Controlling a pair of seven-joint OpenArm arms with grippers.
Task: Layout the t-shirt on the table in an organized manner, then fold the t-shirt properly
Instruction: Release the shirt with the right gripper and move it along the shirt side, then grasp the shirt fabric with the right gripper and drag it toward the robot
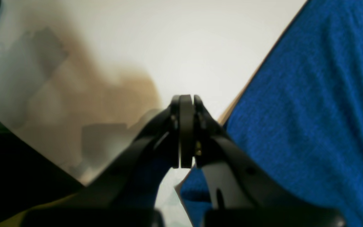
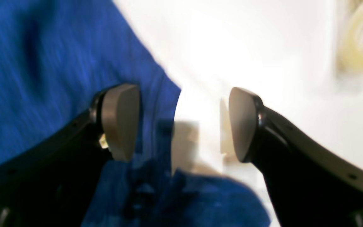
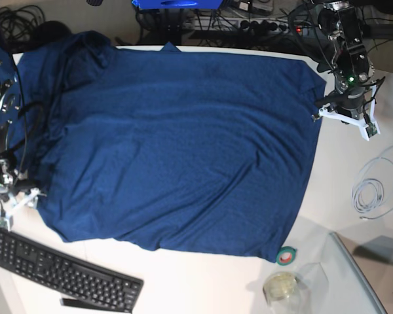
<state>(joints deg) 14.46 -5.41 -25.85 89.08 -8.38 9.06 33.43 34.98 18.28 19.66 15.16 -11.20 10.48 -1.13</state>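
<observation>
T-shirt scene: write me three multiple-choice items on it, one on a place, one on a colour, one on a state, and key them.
1. Where does the keyboard lie in the base view?
A. near the bottom left corner
B. on top of the t-shirt
C. at the top right

2. What colour is the t-shirt?
A. white
B. red
C. dark blue

3. How do the two claws stand?
A. both open
B. left claw shut, right claw open
C. left open, right shut

Key:
1 A, the keyboard sits on the table below the shirt's lower left edge.
2 C, the cloth shows blue in all three views.
3 B, the left wrist view shows the pads pressed together with no cloth between them; the right wrist view shows a wide gap over the shirt's edge.
</observation>
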